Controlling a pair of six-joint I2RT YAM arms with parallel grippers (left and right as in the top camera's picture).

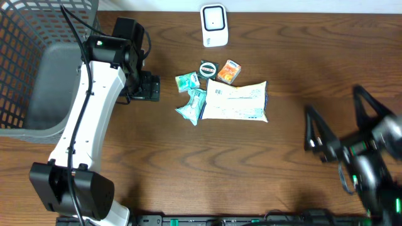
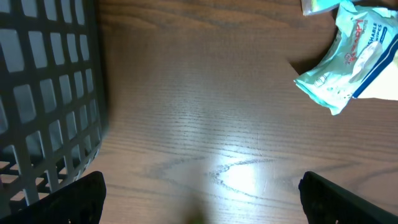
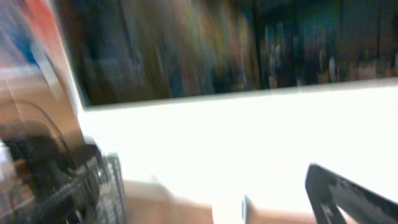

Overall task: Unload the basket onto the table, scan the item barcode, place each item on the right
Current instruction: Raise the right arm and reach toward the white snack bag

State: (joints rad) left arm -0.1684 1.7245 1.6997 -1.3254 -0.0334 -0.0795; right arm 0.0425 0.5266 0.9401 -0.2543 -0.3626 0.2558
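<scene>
Items [image 1: 217, 94] lie clustered mid-bench, outside the one wire basket [image 1: 25, 25] at the left edge, whose grey floor shows. One white pouch [image 1: 237, 102], one scanner [image 1: 213, 25] at the far edge, one wipes pack [image 1: 192, 107], one orange box [image 1: 229, 72], one teal packet [image 1: 187, 81], one round tin [image 1: 208, 68]. Left gripper [image 2: 202, 186] and right gripper [image 1: 336, 119]: jaws spread, gripping nothing.

You can read print on one thing only: the pale green wipes packet [image 2: 345, 62], ahead and off to the right of the left claw [image 2: 202, 202]. Its blue capitals give "SHABLE" with "WIPES" beneath; the red cursive brand beside them is illegible. Seen from overhead, the lettering on the white pouch [image 1: 235, 100] and orange box [image 1: 229, 71] is too small to read.
</scene>
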